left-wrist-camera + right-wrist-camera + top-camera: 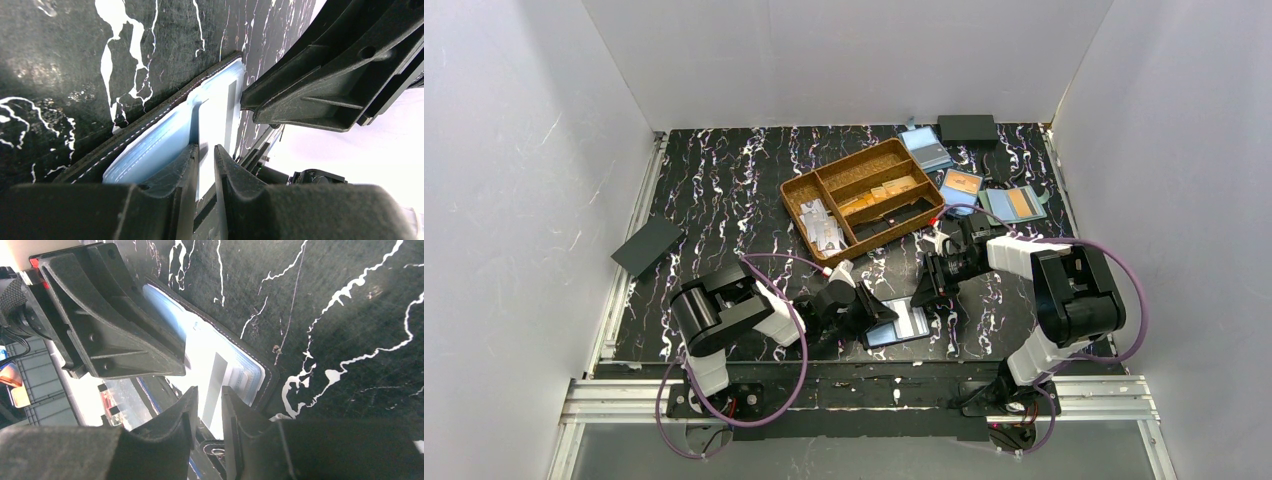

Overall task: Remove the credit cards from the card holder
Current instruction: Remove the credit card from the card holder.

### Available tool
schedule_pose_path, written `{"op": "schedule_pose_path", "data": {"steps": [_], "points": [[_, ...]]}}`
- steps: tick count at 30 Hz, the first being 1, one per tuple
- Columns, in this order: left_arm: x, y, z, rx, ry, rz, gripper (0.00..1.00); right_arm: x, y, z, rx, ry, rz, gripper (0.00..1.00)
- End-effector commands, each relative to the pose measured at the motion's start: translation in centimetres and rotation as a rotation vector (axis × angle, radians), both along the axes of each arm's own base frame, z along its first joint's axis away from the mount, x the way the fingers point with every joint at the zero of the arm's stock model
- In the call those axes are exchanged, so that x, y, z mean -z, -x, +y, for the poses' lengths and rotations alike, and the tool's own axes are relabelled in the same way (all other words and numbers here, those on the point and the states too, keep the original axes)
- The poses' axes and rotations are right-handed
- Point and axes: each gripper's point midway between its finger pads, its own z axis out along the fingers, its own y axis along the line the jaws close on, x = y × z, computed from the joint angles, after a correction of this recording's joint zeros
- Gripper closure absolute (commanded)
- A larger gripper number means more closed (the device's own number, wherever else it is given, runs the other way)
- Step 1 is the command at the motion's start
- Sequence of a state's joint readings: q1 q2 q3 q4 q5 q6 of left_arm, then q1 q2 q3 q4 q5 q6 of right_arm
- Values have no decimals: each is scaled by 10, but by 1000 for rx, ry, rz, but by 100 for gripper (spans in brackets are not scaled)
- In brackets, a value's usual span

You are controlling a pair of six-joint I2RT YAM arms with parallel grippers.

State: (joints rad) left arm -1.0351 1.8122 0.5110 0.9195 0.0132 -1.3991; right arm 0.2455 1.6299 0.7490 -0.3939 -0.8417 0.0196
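Left wrist: open card holder [145, 145] lies just beneath left end effector [206, 150].

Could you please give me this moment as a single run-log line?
phase: card extraction | card holder: open, flat on table | left fingers: narrow gap, credit card seen between | right fingers: same, opposite side | grip: unclear

No writing can be read in any view.
The pale cards [823, 226] in the brown tray [844, 163] carry small dark print, too small to make out from above. The card [212, 120] in the open card holder [145, 120] is washed out to white with a grey stripe in both wrist views.
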Motion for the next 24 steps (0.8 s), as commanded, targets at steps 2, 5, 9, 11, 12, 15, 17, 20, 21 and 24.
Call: {"op": "schedule_pose_path", "data": {"steps": [2,5,9,11,12,15,17,20,21,24], "points": [[40,6,24,-15,-137,47,82,3,8,2,-26,-6,35,68],[39,5,23,-14,-134,46,81,6,10,2,-28,6,45,68],[39,5,22,-11,-130,46,81,13,12,2,-36,34,56,68],[38,5,21,-9,-128,45,80,17,12,0,-36,55,56,69],[38,5,21,-8,-126,44,80,19,12,-1,-35,62,59,69],[38,6,21,-7,-126,43,79,17,14,2,-41,45,67,69],[38,5,21,-6,-124,42,78,17,15,3,-45,43,71,69],[38,4,19,-8,-120,41,77,17,18,5,-53,33,86,69],[38,3,19,-10,-116,41,77,16,19,6,-57,29,90,69],[39,3,19,-14,-110,44,78,16,20,7,-65,30,89,69]]}}
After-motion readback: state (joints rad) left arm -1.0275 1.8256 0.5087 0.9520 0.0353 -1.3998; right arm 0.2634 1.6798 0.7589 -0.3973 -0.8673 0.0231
